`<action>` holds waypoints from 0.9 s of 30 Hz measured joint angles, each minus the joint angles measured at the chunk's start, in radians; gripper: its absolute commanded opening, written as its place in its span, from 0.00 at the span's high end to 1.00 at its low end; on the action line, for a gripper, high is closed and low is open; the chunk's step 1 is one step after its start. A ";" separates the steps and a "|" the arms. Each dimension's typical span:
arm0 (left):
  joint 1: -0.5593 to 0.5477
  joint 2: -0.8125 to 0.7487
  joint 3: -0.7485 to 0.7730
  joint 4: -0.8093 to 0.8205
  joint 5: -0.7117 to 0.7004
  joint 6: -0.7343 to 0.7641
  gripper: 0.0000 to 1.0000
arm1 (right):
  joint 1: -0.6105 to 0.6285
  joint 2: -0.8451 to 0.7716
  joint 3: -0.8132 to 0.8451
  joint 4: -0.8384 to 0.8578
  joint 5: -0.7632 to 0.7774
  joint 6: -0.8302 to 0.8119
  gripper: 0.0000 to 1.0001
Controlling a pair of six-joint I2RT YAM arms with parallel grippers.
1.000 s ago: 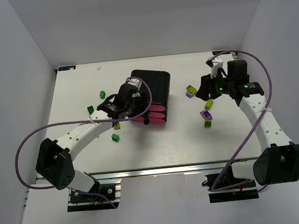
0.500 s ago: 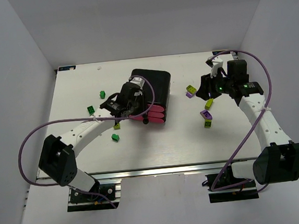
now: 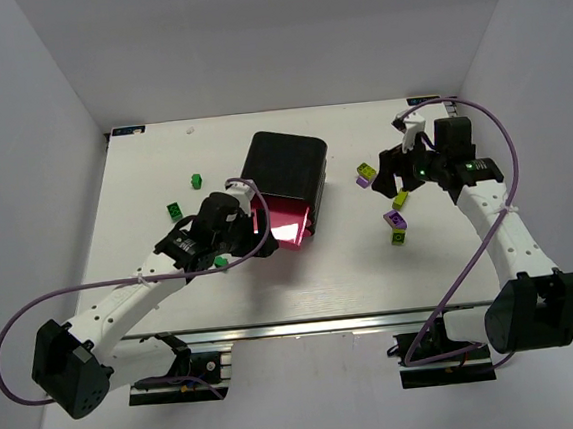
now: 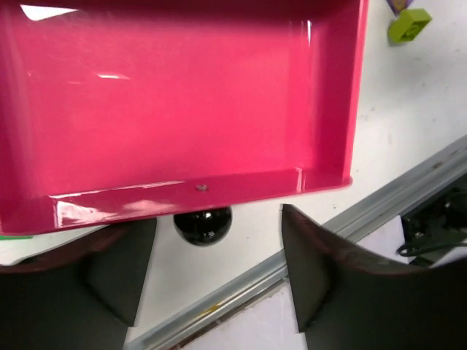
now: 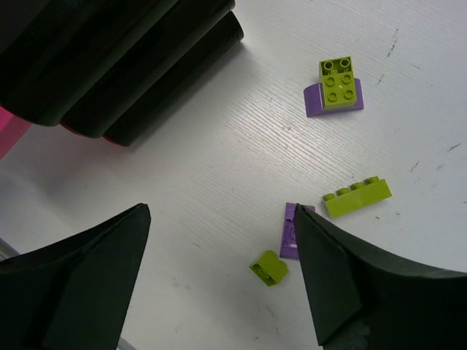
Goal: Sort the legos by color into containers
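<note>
- One pink drawer (image 3: 285, 222) stands pulled out of the black casing (image 3: 287, 159), mid-bench.
- And the left gripper (image 4: 217, 220) is released, its fingers (image 4: 109, 277) either side of the black knob (image 4: 203, 224), gaps showing.
- Over by the right edge, the right gripper (image 5: 219, 211) hangs spread wide above yellow-green and purple legos (image 5: 337, 87).
- Two dark green legos (image 3: 196, 180) lie toward the left edge.

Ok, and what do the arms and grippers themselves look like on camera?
Both the left arm and right arm have white links, black joint housings and black bases. A purple cable loops loosely alongside each. The right arm shows small green lights near its wrist. The left gripper and right gripper each have two matte black, wedge-shaped fingers.
</note>
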 measured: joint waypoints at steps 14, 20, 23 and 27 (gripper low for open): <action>0.001 -0.035 0.016 -0.014 0.027 -0.013 0.08 | 0.005 0.481 0.140 0.099 0.141 -0.195 0.15; 0.005 -0.219 0.016 -0.072 0.009 -0.053 0.07 | 0.012 0.704 0.361 0.129 0.164 -0.244 0.14; 0.006 -0.290 0.015 -0.092 -0.009 -0.090 0.07 | 0.018 0.761 0.437 0.138 0.167 -0.259 0.17; 0.006 -0.337 0.013 -0.111 -0.038 -0.138 0.07 | 0.030 0.834 0.526 0.135 0.163 -0.277 0.24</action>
